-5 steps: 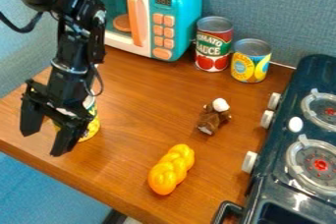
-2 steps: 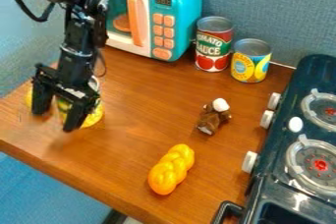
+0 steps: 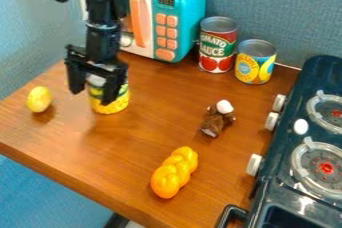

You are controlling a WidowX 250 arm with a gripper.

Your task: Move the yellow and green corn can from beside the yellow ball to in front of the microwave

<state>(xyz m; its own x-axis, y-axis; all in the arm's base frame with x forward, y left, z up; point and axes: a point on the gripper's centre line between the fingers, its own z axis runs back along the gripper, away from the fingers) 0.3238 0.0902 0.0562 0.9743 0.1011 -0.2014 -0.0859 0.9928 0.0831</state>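
The black gripper [image 3: 95, 88] hangs at the left of the wooden table, fingers apart and pointing down. A yellow-labelled can [image 3: 112, 104] stands upright directly at it, partly hidden by the right finger, its metal lid showing between the fingers. The fingers touch the can. To the gripper's left lies a yellow lemon-like object [image 3: 39, 99]. A brown toy with a white top [image 3: 217, 119] lies right of centre, and an orange-yellow twisted piece [image 3: 174, 172] is near the front.
A teal and white toy microwave [image 3: 182, 17] stands at the back. Right of it are a red-labelled can [image 3: 217, 45] and a yellow-and-blue can [image 3: 255, 62]. A dark toy stove [image 3: 284, 149] takes up the right side, with knobs facing the table [image 3: 143, 144].
The gripper has moved right and toward the back. The yellow-labelled can has shifted the same way, and the lemon-like object has come into view at the left.
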